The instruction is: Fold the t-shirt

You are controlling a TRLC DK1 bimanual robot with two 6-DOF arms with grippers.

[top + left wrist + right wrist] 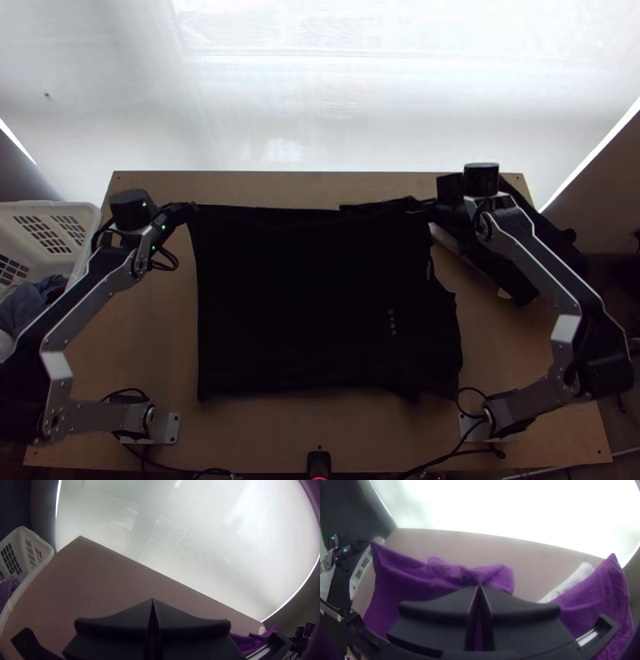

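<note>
The t-shirt (312, 296) lies mostly spread on the counter (152, 344), its far edge drawn out between the two arms. The left claw (192, 206) has its fingers closed on the far left corner; the right claw (479, 586) is clamped on the far edge toward the other end, where the cloth gathers in small folds. Gripping so far apart probably serves to keep that edge taut, so the shirt can be laid out flat. The bunching at the right grip could leave a crease there. Other dark cloth (516, 276) and a white piece (570, 583) lie at the right, likely put aside to leave folding room; the basket (52, 210) stands beyond the counter's left edge.
</note>
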